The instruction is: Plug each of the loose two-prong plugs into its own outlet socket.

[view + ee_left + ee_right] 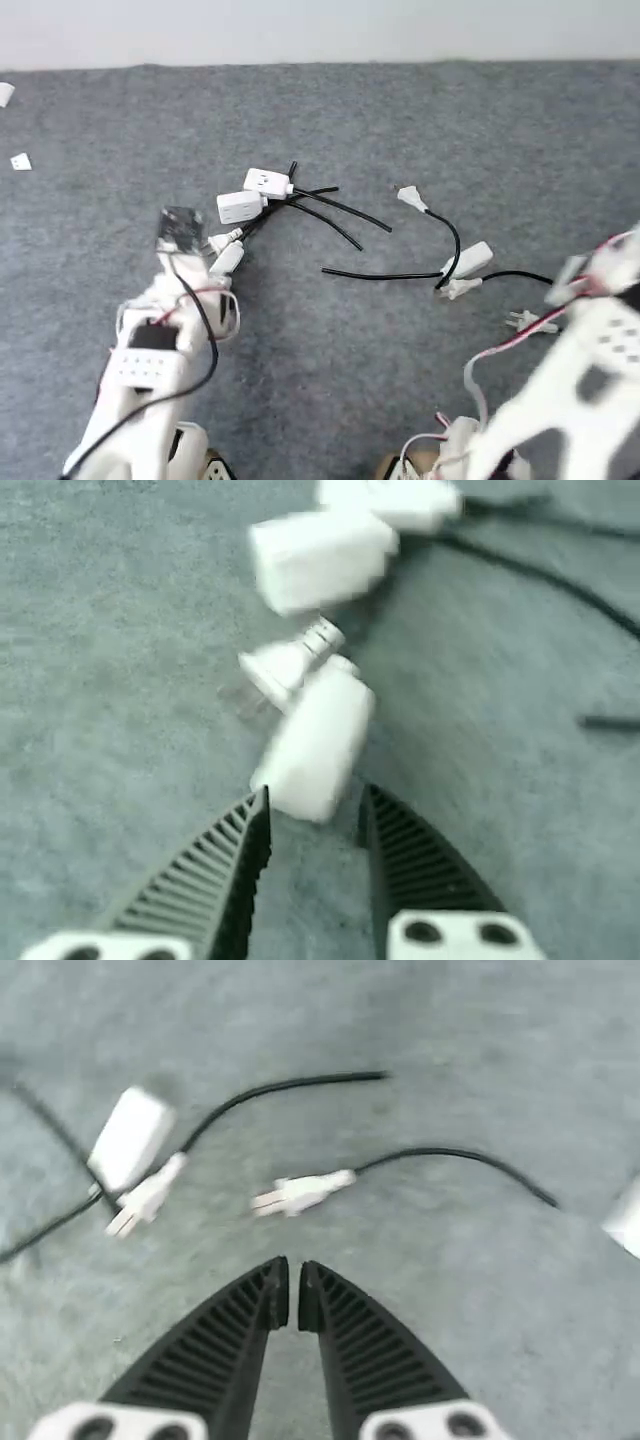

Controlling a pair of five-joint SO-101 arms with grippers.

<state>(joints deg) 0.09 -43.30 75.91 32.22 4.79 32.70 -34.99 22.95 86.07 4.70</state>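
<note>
Hovering low over the grey mat (330,400), the left gripper (315,800) is holding its jaws apart. The near end of a white block (315,735) is sitting right at the gap between the tips, and it looks not yet gripped. The right gripper (293,1265) is hanging above bare mat with its jaws nearly together, a thin slit showing, and is carrying nothing.

- The near plug (300,1192) is lying just beyond the right gripper's tips with its prongs bare.
- A little farther left, the mid plug (148,1198) is lying just beside the right outlet (130,1138). Its prongs are showing and turned away from the outlet, so it is not seated.
- On the left, the left plug (285,665) is resting against the far end of the block, prongs bare.
- Beyond it, the left outlet (320,555) and the far outlet (267,182) are lying side by side, black cords (330,205) running off to the right. Nothing appears to be plugged into either.
- The far plug (412,198) is lying alone, apart from every outlet.

Judging from this, no pairing is done yet. Four plugs are lying loose and all four are left to seat. The left arm seems to be setting up the first grasp at the block, which is probably an outlet, though I cannot confirm that.
</note>
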